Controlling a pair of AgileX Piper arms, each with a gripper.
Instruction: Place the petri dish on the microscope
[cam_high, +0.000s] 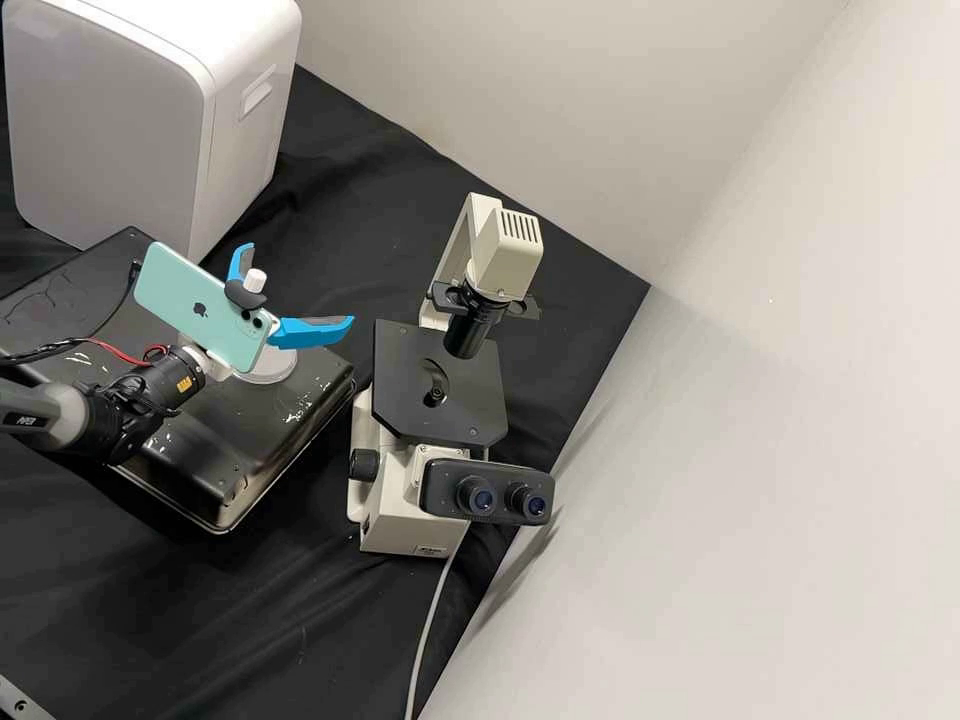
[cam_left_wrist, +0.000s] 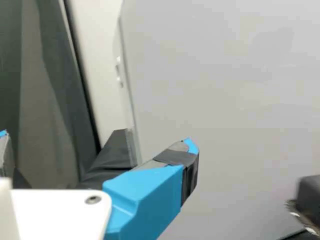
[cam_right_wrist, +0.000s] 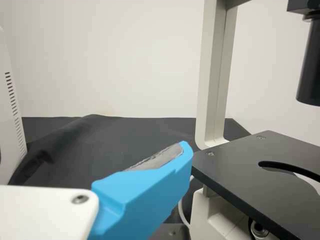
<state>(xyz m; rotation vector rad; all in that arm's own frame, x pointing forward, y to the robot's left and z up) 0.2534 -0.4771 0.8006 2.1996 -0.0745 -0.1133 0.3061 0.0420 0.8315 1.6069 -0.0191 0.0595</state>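
Grasp step not yet done: right claw (cam_high: 298, 285) is apart and empty over what looks like the petri dish (cam_high: 280, 370) on the black box (cam_high: 200, 470). Left claw (cam_left_wrist: 95, 141) is apart too. Next: lower, clamp the dish, carry it to the microscope (cam_high: 400, 480) stage (cam_high: 400, 370).

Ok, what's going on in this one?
The right gripper, open, hangs over a black box beside the microscope. A round clear dish, apparently the petri dish, lies on that box just beneath the gripper and is not gripped. It has not yet been placed on the stage. The left gripper is open too and holds nothing.
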